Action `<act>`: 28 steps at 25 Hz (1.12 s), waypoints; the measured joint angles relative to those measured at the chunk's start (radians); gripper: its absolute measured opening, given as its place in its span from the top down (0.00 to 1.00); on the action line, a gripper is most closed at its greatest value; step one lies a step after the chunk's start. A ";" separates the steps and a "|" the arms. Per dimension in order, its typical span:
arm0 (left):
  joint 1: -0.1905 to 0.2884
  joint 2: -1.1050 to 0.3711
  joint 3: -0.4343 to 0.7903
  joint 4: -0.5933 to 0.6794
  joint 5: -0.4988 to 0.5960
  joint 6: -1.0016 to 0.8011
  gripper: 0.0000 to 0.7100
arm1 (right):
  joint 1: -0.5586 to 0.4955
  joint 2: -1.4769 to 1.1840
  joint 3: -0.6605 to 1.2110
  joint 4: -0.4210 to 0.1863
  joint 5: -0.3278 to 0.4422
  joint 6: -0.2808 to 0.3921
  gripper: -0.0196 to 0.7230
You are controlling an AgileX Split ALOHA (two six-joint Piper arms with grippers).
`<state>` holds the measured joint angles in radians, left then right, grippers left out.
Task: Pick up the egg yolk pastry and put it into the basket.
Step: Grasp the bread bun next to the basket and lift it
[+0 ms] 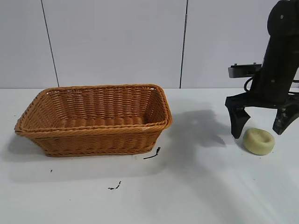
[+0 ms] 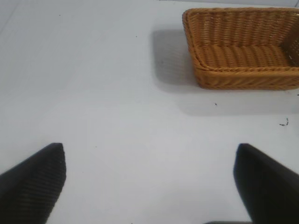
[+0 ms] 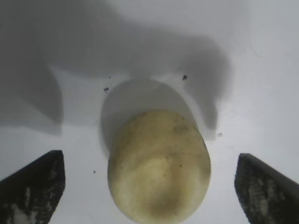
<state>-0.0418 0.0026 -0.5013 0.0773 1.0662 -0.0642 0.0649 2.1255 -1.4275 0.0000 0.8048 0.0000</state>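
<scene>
The right end effector [image 1: 260, 125] hangs low over the tabletop [image 1: 196, 186] at the right side of the exterior view, its fingers spread wide and pointing down. One fingertip [image 1: 237, 131] stands just left of the egg yolk pastry [image 1: 259, 141]; the other sits at the pastry's far right, near the frame edge. The right wrist view confirms this: the egg yolk pastry [image 3: 159, 165] lies between the two dark fingertips [image 3: 35, 186], with clear tabletop on either side, so neither finger touches it. The arm above rises steeply, nearly upright, leaning slightly to the right, and its shadow falls on the tabletop towards the basket.

The pastry rests flat on the tabletop, dimple upward, well apart from the basket [image 1: 93, 119], which stands left of centre with its opening upward. Small dark specks [image 1: 152, 154] lie on the tabletop just in front of the basket's right corner.

The left end effector [image 2: 149, 182] does not appear in the exterior view. Its own wrist view shows its fingers wide apart above bare tabletop, with the basket [image 2: 243, 49] farther off.
</scene>
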 joint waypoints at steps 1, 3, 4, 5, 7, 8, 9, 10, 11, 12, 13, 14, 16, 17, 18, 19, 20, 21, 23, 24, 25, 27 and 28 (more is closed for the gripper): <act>0.000 0.000 0.000 0.000 0.000 0.000 0.02 | 0.000 0.005 0.000 0.000 -0.005 0.000 0.05; 0.000 0.000 0.000 0.000 0.000 0.000 0.02 | 0.000 0.007 0.000 0.000 -0.011 0.000 0.05; 0.000 0.000 0.000 0.000 0.000 0.000 0.02 | 0.000 0.007 0.000 0.000 -0.013 0.000 0.05; 0.000 0.000 0.000 0.000 0.000 0.000 0.02 | 0.000 0.007 0.000 0.000 -0.014 0.000 0.05; 0.000 0.000 0.000 0.000 0.000 0.000 0.02 | 0.000 0.009 0.000 0.000 -0.015 0.000 0.05; 0.000 0.000 0.000 0.000 0.000 0.000 0.02 | 0.000 0.013 0.000 0.000 -0.014 0.000 0.06; 0.000 0.000 0.000 0.000 0.000 0.000 0.02 | 0.000 0.017 0.000 0.000 -0.011 0.000 0.07; 0.000 0.000 0.000 0.000 0.000 0.000 0.02 | 0.000 0.023 0.000 0.000 -0.007 0.000 0.08; 0.000 0.000 0.000 0.000 0.000 0.000 0.02 | 0.000 0.025 0.000 0.000 -0.001 0.000 0.09; 0.000 0.000 0.000 0.000 0.000 0.000 0.02 | 0.000 0.029 0.000 0.000 0.004 0.000 0.10; 0.000 0.000 0.000 0.000 0.000 0.000 0.02 | 0.000 0.031 0.000 0.000 0.007 0.000 0.10; 0.000 0.000 0.000 0.000 0.000 0.000 0.02 | 0.000 0.033 0.000 0.000 0.007 0.000 0.10; 0.000 0.000 0.000 0.000 0.000 0.000 0.02 | 0.000 0.036 0.000 0.000 0.006 0.000 0.10; 0.000 0.000 0.000 0.000 0.000 0.000 0.02 | 0.000 0.036 0.000 0.000 0.006 0.000 0.12; 0.000 0.000 0.000 0.000 0.000 0.000 0.02 | 0.000 0.036 0.000 0.000 0.005 0.000 0.16; 0.000 0.000 0.000 0.000 0.000 0.000 0.02 | 0.000 0.036 0.000 0.000 0.005 0.000 0.23; 0.000 0.000 0.000 0.000 0.000 0.000 0.02 | 0.000 0.036 0.000 0.000 0.005 0.000 0.32; 0.000 0.000 0.000 0.000 0.000 0.000 0.02 | 0.000 0.036 0.000 0.000 0.005 0.000 0.42; 0.000 0.000 0.000 0.000 0.000 0.000 0.02 | 0.000 0.036 0.000 0.000 0.005 0.000 0.65; 0.000 0.000 0.000 0.000 0.000 0.000 0.02 | 0.000 0.036 0.000 0.000 0.004 0.000 0.74; 0.000 0.000 0.000 0.000 0.000 0.000 0.02 | 0.000 0.036 0.000 0.000 0.004 0.000 0.80; 0.000 0.000 0.000 0.000 0.000 0.000 0.02 | 0.000 0.033 -0.004 0.000 0.005 0.000 0.86; 0.000 0.000 0.000 0.000 0.000 0.000 0.02 | 0.000 0.031 -0.005 0.000 0.007 0.000 0.87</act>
<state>-0.0418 0.0026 -0.5013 0.0773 1.0662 -0.0642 0.0649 2.1560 -1.4324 0.0000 0.8117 0.0000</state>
